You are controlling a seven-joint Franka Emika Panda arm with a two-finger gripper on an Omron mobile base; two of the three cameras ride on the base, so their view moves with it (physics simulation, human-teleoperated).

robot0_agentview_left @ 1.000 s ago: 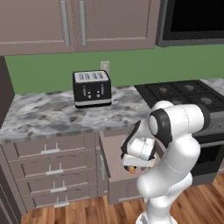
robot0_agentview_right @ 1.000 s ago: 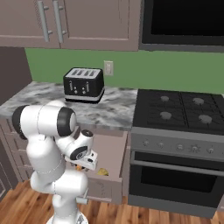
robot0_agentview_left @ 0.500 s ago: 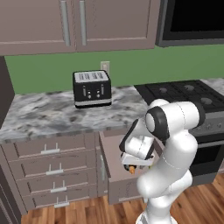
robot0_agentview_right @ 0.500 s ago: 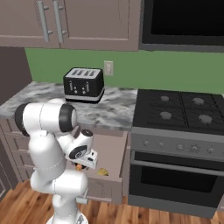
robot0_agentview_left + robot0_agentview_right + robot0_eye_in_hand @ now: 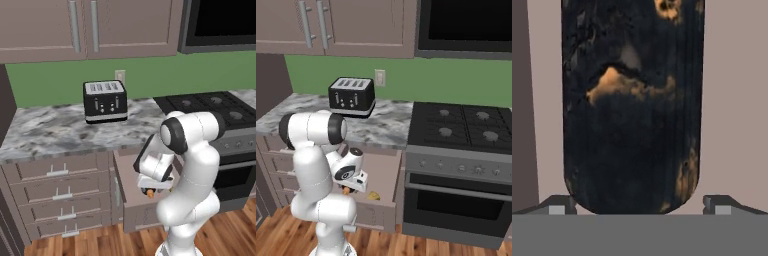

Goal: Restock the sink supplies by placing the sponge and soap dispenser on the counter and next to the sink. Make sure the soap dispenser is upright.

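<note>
Soap dispenser [image 5: 632, 105]: in the hand view it takes up the centre of the frame, a dark body mottled with orange patches, rounded end toward the bottom edge, lying on the pale mauve floor of the open drawer [image 5: 131, 187]. In the left base view a bit of orange shows at the tool [image 5: 150, 192], lower centre of frame; in the right base view the same orange spot sits under the hand, lower left.

Tool [image 5: 637, 204]: jaws spread fully, one fingertip [image 5: 558, 206] at lower left and the other at lower right of the hand view, straddling the bottle's rounded end. Both tips sit apart from the body, so no pinch. Can't tell if the bottle touches the palm.

Sponge [image 5: 374, 196]: small yellowish block in the drawer, lower centre of the right base view, just right of the hand, apart from it.

Tabletop [image 5: 55, 132]: grey-white marble across the middle left of the left base view, above the drawer. A black toaster [image 5: 104, 101] stands on it near the green wall. Black stove [image 5: 471, 125] at centre right of the right base view.

No readable labels or writing anywhere; bottle surface shows only blotchy texture.
</note>
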